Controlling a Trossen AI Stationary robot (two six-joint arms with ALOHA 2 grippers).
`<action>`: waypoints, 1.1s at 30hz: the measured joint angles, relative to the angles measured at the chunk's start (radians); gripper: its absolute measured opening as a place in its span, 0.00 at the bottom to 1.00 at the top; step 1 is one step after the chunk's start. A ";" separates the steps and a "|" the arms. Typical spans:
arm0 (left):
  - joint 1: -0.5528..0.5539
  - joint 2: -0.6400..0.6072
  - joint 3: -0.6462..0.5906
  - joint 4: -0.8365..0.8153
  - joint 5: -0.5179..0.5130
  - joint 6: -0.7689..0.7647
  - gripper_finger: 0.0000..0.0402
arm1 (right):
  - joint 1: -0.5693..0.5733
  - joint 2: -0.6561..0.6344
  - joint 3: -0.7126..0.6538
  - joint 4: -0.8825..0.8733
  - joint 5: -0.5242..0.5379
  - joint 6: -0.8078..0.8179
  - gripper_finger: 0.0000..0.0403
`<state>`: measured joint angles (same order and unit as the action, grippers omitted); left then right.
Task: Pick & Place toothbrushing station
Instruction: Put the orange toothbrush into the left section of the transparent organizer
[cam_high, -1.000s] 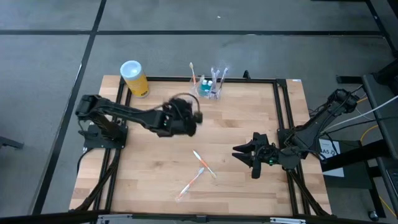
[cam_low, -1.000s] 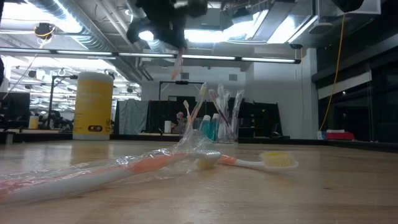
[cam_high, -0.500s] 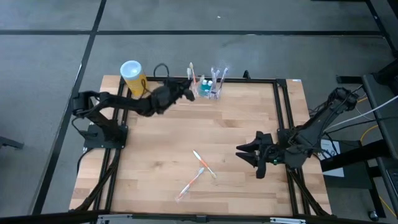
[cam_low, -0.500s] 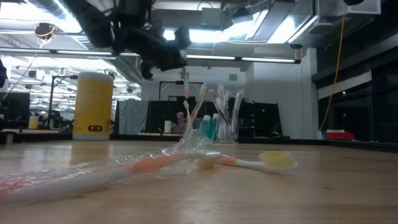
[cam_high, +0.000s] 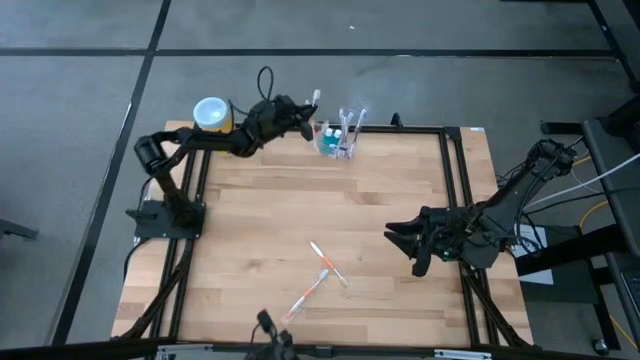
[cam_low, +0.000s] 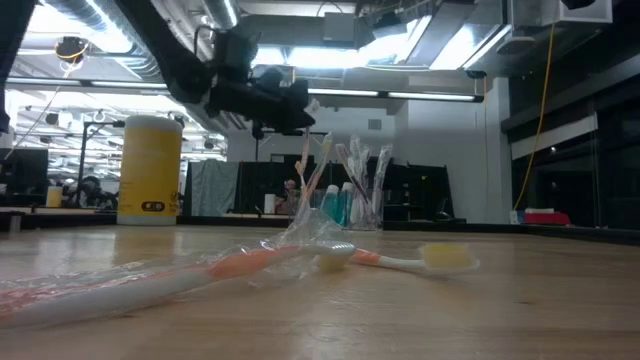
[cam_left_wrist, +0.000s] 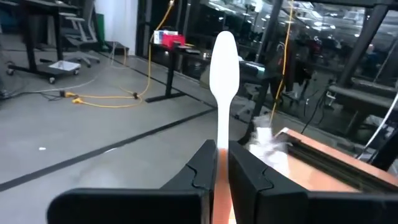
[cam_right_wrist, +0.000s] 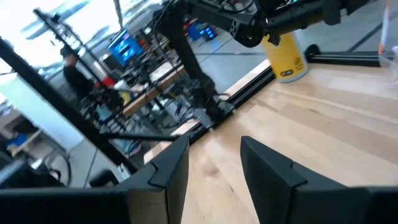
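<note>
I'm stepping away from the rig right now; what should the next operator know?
Left gripper: shut on a toothbrush, held at the table's far edge beside the clear holder.
Right gripper: open, empty, waiting at the table's right side.
Done: holder already has several items standing in it.
Left: place the held brush; two toothbrushes lie mid-table, one in a wrapper.

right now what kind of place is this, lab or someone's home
Most likely a robotics lab or workshop, not a home. The wooden table sits in a black metal frame on a bare floor, exposed ducts and strip lights run overhead, and desks with monitors fill the room behind.
</note>
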<state>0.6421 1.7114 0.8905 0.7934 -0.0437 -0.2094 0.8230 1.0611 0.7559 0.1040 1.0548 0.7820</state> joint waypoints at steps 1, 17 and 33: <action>0.016 0.019 0.014 0.000 0.031 0.004 0.04 | 0.000 0.000 0.000 0.000 0.014 0.012 0.37; 0.105 0.162 0.074 -0.020 0.253 0.013 0.08 | 0.000 0.000 0.000 0.005 0.195 0.070 0.37; 0.082 0.082 -0.110 -0.043 0.285 -0.080 0.19 | -0.001 0.000 0.000 0.011 0.172 0.033 0.37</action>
<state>0.7239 1.7929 0.7800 0.7501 0.2410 -0.2890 0.8219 1.0615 0.7559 0.1146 1.2272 0.8149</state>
